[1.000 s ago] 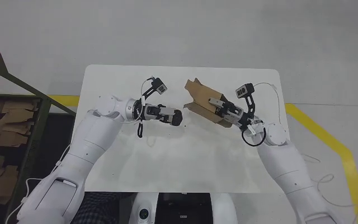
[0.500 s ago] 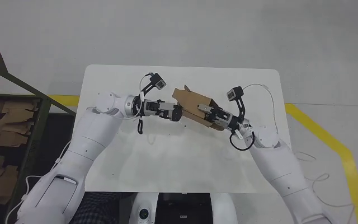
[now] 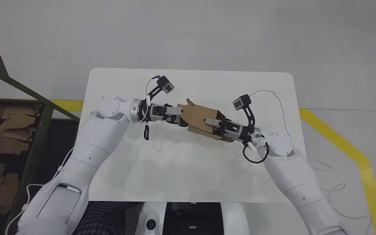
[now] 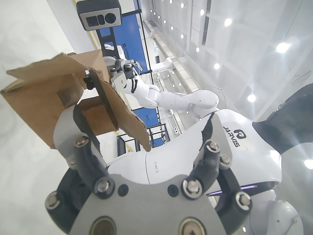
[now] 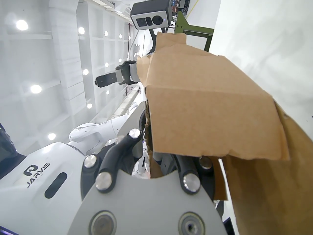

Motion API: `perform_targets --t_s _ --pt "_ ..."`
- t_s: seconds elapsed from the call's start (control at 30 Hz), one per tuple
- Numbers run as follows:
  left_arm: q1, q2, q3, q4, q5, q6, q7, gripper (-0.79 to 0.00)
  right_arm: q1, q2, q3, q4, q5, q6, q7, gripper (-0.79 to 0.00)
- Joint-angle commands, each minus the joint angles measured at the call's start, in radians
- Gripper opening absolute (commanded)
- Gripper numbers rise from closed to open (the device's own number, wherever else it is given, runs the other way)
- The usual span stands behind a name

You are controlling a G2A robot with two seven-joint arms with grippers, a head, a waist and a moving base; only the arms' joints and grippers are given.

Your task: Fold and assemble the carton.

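Across the middle of the white table (image 3: 117,170), you have the brown carton (image 3: 202,117) lifted off the surface and lying on its side, spanning the gap between the two arms. The right gripper (image 3: 218,125) is clamped on the carton's right end, with a wall of cardboard between its jaws; my reading is that this arm serves as the anchor, holding the body steady so the other end can be worked. The left gripper (image 3: 178,116) is at the carton's left end with its jaws spread wide and gripping nothing. In the left wrist view one of its fingers (image 4: 84,128) sits just beside a loose end flap (image 4: 117,103) that sticks out at an angle, unfolded, while the other finger stands well apart. That spread looks meant to take or push the flap, so the step in hand is probably closing this end, and most of the folding is not yet done. Off the table's left side stands a dark rack (image 3: 20,126) with flat cardboard pieces in it, well apart from the work. A thin white cable (image 3: 276,93) loops over the right arm, far side, and could snag if you swing that wrist. Between the grippers, only the carton's own flaps stand in your way.
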Motion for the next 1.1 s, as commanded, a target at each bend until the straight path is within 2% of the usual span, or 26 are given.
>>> perform_targets --t_s 0.0,0.3,0.73,1.07 --pt "0.001 0.000 0.000 -0.002 0.000 0.001 -0.001 0.000 0.000 0.000 0.000 0.000 0.001 0.002 0.003 -0.785" --pt "0.008 0.002 -0.005 -0.008 -0.002 -0.003 0.003 0.000 0.000 -0.003 -0.001 0.006 0.022 0.006 0.018 -0.785" --pt "0.053 0.023 -0.090 -0.006 -0.023 -0.032 0.032 0.000 -0.016 0.001 0.010 -0.006 0.009 0.018 0.047 -0.785" --pt "0.048 0.025 -0.110 0.023 -0.013 -0.054 0.054 0.000 -0.018 -0.004 -0.033 -0.019 -0.003 0.033 0.112 -0.785"
